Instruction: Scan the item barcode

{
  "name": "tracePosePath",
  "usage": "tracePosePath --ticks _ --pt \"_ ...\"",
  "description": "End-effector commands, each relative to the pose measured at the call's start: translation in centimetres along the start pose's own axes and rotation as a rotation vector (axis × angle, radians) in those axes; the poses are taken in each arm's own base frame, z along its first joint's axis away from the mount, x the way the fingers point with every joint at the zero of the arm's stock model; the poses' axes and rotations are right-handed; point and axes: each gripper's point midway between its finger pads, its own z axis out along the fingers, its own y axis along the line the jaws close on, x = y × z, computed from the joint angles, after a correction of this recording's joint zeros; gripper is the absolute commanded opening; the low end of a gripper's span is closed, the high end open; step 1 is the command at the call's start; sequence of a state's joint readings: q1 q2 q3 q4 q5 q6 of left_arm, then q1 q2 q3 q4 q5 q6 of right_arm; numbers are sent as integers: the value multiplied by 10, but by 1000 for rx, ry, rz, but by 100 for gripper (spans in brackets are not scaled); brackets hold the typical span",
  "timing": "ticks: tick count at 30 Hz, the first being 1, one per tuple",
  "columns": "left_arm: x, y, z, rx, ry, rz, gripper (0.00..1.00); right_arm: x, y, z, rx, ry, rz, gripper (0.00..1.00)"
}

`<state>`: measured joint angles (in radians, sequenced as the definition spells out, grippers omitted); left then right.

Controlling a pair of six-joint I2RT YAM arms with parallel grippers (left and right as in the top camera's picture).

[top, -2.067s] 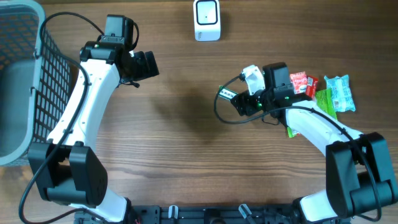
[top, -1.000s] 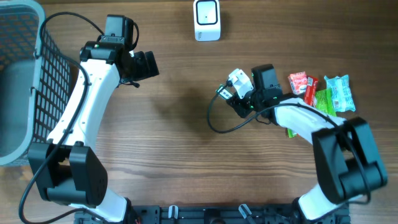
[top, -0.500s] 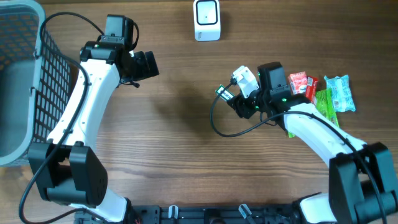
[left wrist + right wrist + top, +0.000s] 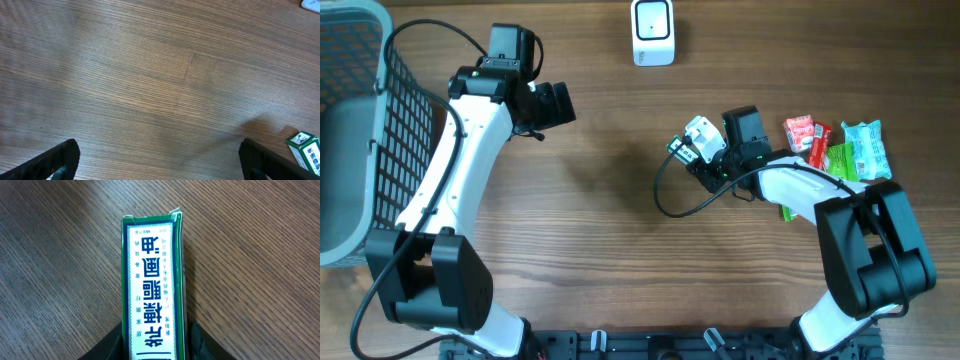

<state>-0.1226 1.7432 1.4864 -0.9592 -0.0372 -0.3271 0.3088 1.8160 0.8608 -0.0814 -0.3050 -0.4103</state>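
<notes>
1. Basket (image 4: 360, 130) of grey wire is seen at the far left, by the edge of the wood table (image 4: 610, 250).
2. The left claw (image 4: 555, 103) is held over bare wood, just right of the basket. It is spread wide open and nothing is held in it. In the left wrist view its two dark fingers (image 4: 55, 160) are seen far apart.
3. A white scanner (image 4: 652, 32) is set at the top middle of the table.
4. The green and white box (image 4: 698, 133) is found right of the middle, well below the scanner. It is gripped by the right claw (image 4: 705, 160), and the dark fingers (image 4: 117, 342) are pressed on both of its long sides.
5. Bright snack packs (image 4: 835, 145) are laid at the far right.
</notes>
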Motion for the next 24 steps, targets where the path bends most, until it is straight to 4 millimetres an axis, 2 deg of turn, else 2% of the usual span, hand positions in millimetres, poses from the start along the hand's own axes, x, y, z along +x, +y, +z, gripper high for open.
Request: tracePosePath --ticks 1,3,6,7,8,10,13,15,16,17,19,22,24 --pt "0 2 3 -11 1 4 100 6 -3 7 12 21 -4 40" --pt "0 2 3 -11 1 4 100 2 -1 6 0 4 -4 37" --pt "0 2 3 -11 1 4 100 -18 10 -5 -61 -69 60 34" --pt "0 2 3 -11 1 4 100 -28 13 -13 -79 -103 90 31" --pt "0 2 3 -11 1 4 100 -46 18 -30 -103 -162 140 24" --pt "0 2 3 -11 1 4 100 -60 21 -45 -110 -206 162 21" --pt "0 2 3 -11 1 4 100 -70 23 -63 -107 -243 153 19" --pt "0 2 3 -11 1 4 100 -85 37 -79 -184 -299 173 19" --pt "0 2 3 -11 1 4 100 -95 44 -88 -233 -337 198 18" --pt "0 2 3 -11 1 4 100 -105 45 -98 -255 -369 275 13" --pt "0 2 3 -11 1 4 100 -121 45 -112 -288 -403 408 9" --pt "0 2 3 -11 1 4 100 -150 56 -135 -404 -441 435 8" --pt "0 2 3 -11 1 4 100 -168 57 -147 -425 -440 453 8"
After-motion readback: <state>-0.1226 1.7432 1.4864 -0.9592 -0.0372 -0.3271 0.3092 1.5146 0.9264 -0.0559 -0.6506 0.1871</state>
